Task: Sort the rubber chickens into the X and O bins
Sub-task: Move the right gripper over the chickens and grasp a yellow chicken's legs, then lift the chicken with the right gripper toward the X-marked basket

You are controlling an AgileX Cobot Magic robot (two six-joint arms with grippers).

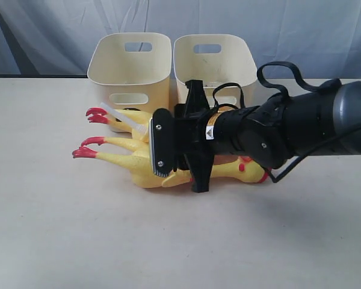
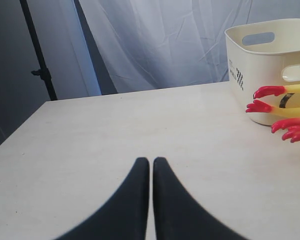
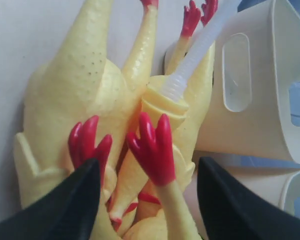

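The right fingers (image 3: 75, 200) stand open over the piled chickens (image 3: 75, 90); the left fingers (image 2: 135, 200) are closed, empty. Probably soft, light, springy rubber: pinch a body mid-length.

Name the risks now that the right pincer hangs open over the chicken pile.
1. The right pincer straddles red feet lying on overlapped rubber chickens; closing may catch two birds, or only a foot.
2. The bins stand close beside the pile; lifting a long chicken could knock them.
3. No clear X or O shows on the bins here, so the drop may go wrong.
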